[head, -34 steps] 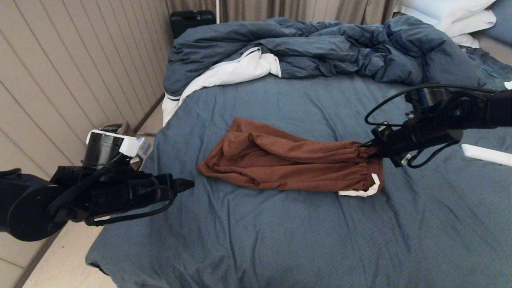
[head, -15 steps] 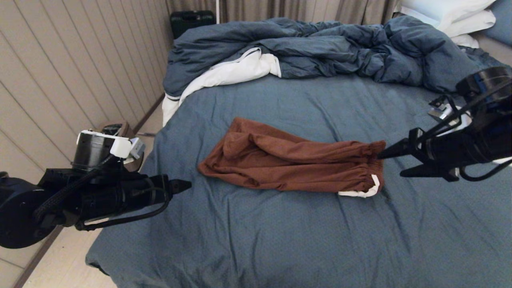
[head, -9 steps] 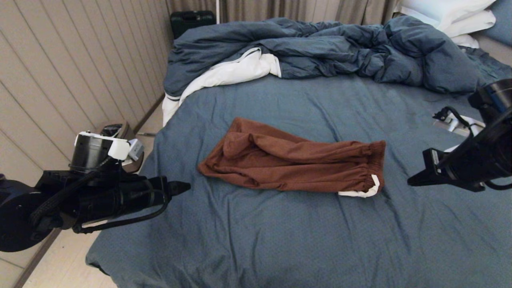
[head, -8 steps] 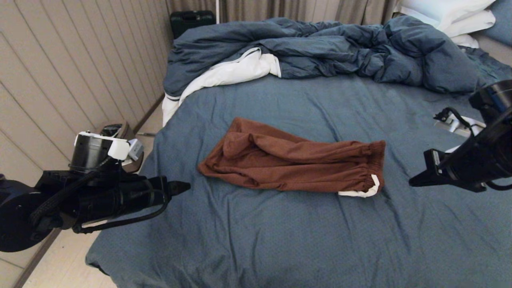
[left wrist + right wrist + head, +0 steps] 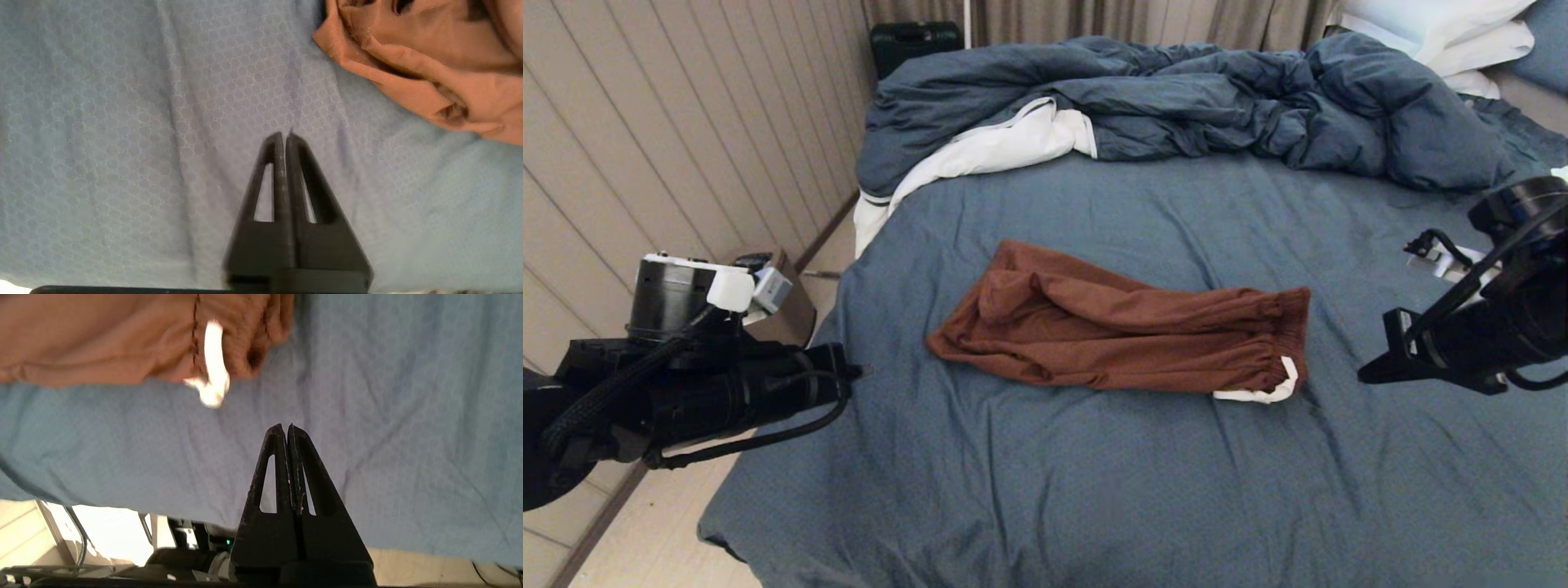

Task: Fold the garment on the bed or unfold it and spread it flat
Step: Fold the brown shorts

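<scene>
A large bed (image 5: 1094, 490) with a slate-blue sheet fills the head view, and a rumpled dark blue duvet (image 5: 1176, 106) with white lining is heaped along its far side, with white pillows (image 5: 1445, 33) seen at the far right corner. The shorts (image 5: 1119, 335), rust-brown and knitted, are found near the middle of the bed, lying in a long bunched strip with the legs towards the robot's left and the gathered waistband towards its right, where a loop of white drawstring (image 5: 1270, 390) is shown at the near corner. The shorts are touched by neither arm. The right tool (image 5: 1372, 374) is held above the sheet near the waistband end, clenched on nothing, as is confirmed in the right wrist view. The left tool (image 5: 854, 371) is held at the left edge of the bed, well apart from the leg end, and is likewise clenched and empty. The cloth is judged to be light, soft and limp, so it is likely to sag and slide between the fingers unless a firm pinch is made. The thick elastic waistband is judged the surest place to be taken hold of, with the leg hems pinched by the other arm so that the cloth can be drawn flat.
</scene>
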### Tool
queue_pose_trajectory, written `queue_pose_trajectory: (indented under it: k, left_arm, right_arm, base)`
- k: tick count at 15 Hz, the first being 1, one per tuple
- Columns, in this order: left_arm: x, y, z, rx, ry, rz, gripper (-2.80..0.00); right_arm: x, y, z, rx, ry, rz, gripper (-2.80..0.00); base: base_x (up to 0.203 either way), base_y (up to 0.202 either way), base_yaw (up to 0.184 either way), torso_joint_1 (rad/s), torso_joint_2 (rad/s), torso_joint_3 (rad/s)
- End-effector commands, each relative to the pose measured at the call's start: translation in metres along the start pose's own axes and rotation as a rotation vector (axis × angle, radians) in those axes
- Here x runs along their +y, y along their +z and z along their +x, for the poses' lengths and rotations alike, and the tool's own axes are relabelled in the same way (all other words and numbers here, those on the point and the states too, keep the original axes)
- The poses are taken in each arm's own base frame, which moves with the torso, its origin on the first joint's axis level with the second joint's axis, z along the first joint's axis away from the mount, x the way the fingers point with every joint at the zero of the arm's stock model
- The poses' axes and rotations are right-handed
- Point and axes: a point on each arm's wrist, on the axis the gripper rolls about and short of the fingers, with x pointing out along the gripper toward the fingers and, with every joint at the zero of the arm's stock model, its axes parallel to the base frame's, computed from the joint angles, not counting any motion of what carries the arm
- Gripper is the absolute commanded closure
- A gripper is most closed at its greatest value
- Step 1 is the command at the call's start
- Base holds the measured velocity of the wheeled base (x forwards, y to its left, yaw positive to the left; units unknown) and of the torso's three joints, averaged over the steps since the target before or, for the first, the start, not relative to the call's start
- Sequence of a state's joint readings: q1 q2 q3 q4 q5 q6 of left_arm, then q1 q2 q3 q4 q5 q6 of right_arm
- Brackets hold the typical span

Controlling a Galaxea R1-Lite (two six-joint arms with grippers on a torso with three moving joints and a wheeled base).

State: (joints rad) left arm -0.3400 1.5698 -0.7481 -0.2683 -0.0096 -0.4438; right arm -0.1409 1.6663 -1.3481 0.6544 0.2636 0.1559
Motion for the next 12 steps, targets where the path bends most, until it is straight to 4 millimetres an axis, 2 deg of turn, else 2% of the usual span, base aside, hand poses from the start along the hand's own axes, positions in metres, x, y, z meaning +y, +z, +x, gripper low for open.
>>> queue_pose_trajectory:
  k: [1,5,9,12]
  left_arm:
    - [0.002,0.001,0.0,-0.005,0.005,-0.006,0.0]
    - [0.005,0.001,0.004,0.006,0.02,-0.012,0.0]
    - [0.006,-0.001,0.009,0.019,0.024,-0.012,0.0]
    - [0.007,-0.002,0.012,0.028,0.027,-0.012,0.0]
  right_arm:
    - [-0.002,0.005,0.011,0.018,-0.002,0.007,0.0]
    - [0.008,0.013,0.021,0.017,-0.037,-0.023,0.0]
    - [0.025,0.015,0.032,0.032,-0.043,-0.074,0.0]
    - [0.029,0.021,0.038,0.027,-0.042,-0.079,0.0]
  base:
    - [0.0,0.0,0.0,0.0,0.0,0.0]
    - [0.0,0.0,0.0,0.0,0.0,0.0]
    - [0.0,0.0,0.0,0.0,0.0,0.0]
    - [0.0,0.0,0.0,0.0,0.0,0.0]
